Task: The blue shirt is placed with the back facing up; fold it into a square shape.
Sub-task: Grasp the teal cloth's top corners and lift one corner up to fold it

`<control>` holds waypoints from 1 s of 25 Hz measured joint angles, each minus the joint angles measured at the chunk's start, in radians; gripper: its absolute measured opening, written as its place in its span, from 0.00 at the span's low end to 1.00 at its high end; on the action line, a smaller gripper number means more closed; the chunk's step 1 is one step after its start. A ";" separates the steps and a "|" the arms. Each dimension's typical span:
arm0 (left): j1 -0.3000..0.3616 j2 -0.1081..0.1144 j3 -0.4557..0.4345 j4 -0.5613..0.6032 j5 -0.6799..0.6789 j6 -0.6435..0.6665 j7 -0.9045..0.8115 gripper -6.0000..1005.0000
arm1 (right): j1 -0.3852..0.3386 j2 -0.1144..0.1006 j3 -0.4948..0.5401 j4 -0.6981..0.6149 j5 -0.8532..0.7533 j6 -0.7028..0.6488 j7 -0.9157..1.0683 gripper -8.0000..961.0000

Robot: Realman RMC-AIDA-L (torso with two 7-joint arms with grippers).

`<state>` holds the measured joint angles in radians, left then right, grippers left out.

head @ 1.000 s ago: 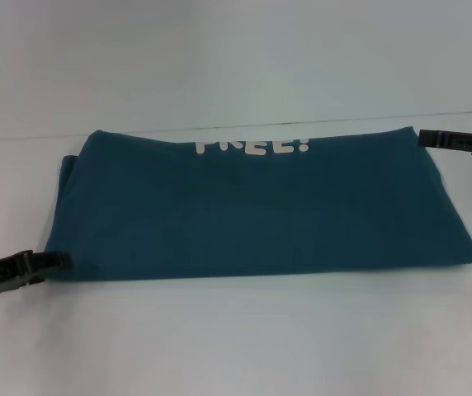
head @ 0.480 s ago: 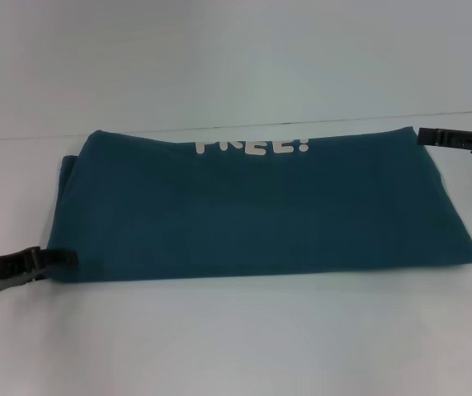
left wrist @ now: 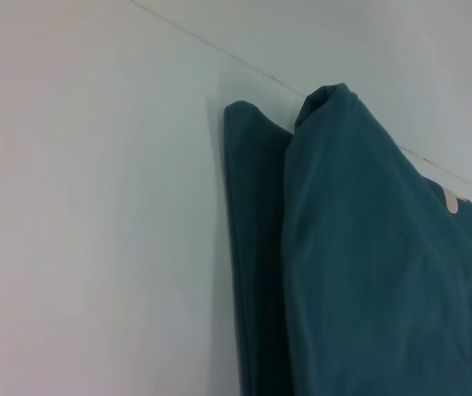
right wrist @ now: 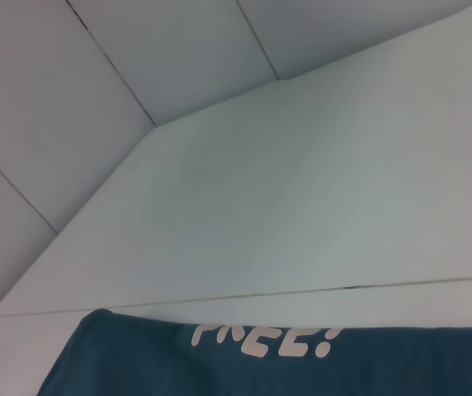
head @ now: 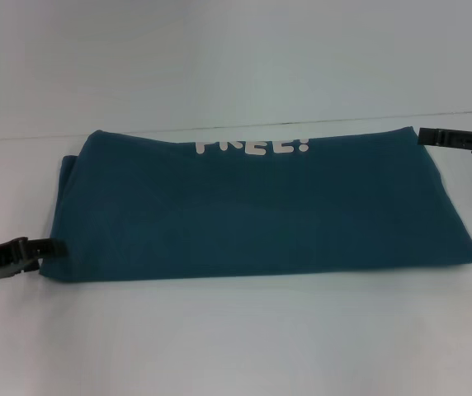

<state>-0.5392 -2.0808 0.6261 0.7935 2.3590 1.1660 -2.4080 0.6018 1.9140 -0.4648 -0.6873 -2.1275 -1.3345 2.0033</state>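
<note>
We see the blue shirt (head: 252, 206) folded long on the white table (head: 236, 338), with white letters (head: 252, 147) reading "FREE!" at its far edge. Our left gripper (head: 50, 247) touches its near left corner and our right gripper (head: 424, 136) its far right corner. We cannot tell if either one's fingers are wide or pinched.

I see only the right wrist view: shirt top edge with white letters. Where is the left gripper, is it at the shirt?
Observer: In the head view, the left gripper is at the near left corner of the blue shirt.
Operator: And the right gripper?
Observer: The right gripper is at the far right corner.
Operator: Is the left end one flat layer?
Observer: No. The left wrist view shows an upper fold lying over a lower layer that sticks out beside it.
</note>
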 joint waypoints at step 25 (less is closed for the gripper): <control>-0.026 -0.003 0.006 0.026 0.118 0.070 -0.051 0.62 | -0.010 -0.002 0.000 -0.013 0.000 -0.006 0.010 0.90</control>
<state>-0.5650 -2.0837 0.6317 0.8194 2.4766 1.2365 -2.4589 0.5921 1.9123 -0.4648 -0.7000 -2.1274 -1.3405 2.0133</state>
